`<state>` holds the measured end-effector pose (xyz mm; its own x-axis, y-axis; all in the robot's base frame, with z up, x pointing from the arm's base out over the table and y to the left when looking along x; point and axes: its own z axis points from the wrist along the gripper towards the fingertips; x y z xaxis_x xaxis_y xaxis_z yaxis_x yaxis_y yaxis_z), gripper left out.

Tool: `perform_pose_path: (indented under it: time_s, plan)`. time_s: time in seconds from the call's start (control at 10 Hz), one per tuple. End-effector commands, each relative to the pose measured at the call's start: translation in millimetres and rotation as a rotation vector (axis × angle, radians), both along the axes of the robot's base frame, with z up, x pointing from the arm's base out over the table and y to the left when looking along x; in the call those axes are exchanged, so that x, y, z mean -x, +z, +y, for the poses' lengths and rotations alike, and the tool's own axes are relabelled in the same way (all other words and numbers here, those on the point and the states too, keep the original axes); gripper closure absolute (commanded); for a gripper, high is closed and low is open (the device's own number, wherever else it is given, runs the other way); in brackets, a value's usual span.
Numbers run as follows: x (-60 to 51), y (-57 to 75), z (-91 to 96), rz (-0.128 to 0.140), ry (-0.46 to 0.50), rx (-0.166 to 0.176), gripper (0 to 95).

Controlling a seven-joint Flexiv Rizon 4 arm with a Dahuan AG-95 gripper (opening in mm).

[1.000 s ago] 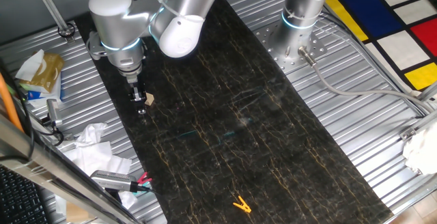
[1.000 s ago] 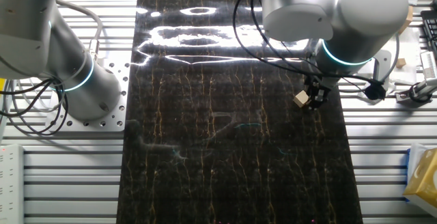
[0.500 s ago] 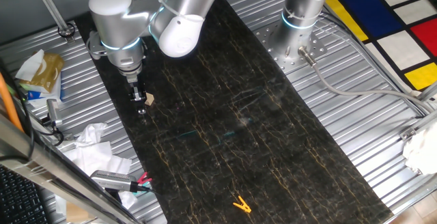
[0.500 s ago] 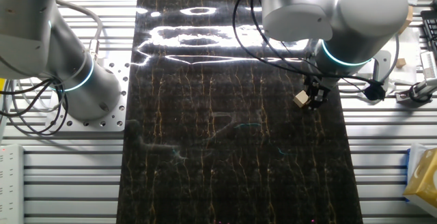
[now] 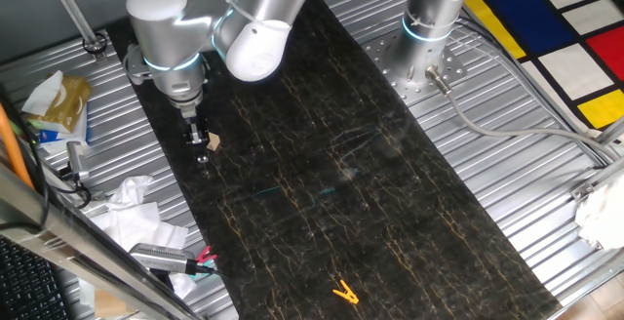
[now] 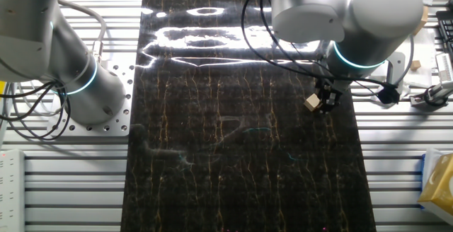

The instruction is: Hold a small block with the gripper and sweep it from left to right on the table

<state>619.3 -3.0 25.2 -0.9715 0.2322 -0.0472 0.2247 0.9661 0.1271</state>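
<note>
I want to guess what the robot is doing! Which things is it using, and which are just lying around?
For the job:
- the small block, beside the gripper tip
- the gripper, black fingers pointing down
- the table, black with gold veins

Just lying about:
- yellow clip on the table's near end
- crumpled paper off the table's edge
- second arm's base

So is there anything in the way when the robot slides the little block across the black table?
Nothing visible blocks it. The block sits right at the gripper near one edge of the table, and the dark top ahead looks bare. The yellow clip lies far off, near the table's end.
</note>
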Motion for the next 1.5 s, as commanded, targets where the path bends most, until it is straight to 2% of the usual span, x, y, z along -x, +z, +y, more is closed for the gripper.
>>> perform_pose_path:
  time_s: [0.1, 0.9, 1.4, 1.5]
  plan:
    - [0.0, 0.4, -0.1, 0.001, 0.0, 0.002, 38.0]
    - [0.1, 0.7, -0.1, 0.001, 0.046, 0.022, 38.0]
    - [0.1, 0.7, -0.1, -0.008, 0.074, 0.048, 38.0]
    - [0.1, 0.7, -0.1, -0.008, 0.083, 0.068, 38.0]
